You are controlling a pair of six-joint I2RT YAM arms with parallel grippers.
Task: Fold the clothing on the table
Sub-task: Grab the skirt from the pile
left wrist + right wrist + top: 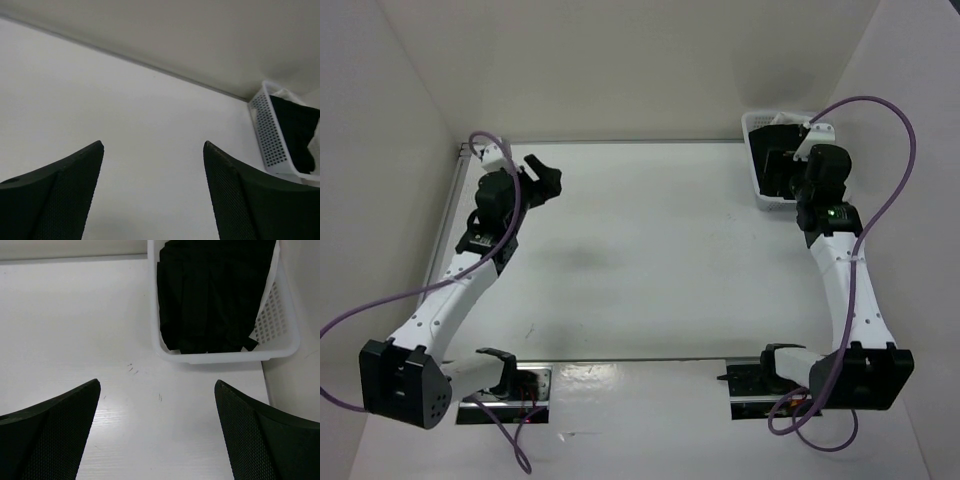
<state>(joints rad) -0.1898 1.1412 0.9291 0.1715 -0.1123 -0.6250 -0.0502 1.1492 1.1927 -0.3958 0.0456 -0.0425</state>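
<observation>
My right tool [157,385] hangs released before the white plastic mesh basket [226,358] holding the bunched black pleated skirt [210,295]. I should pinch one top fold and lift it onto the smooth white worktop [75,315]; left tool [152,145] released too.

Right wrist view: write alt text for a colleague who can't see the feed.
A black skirt lies bunched inside a white mesh basket at the far right of the white table. In the foreground the right tool hangs open and empty above the tabletop, short of the basket.
</observation>
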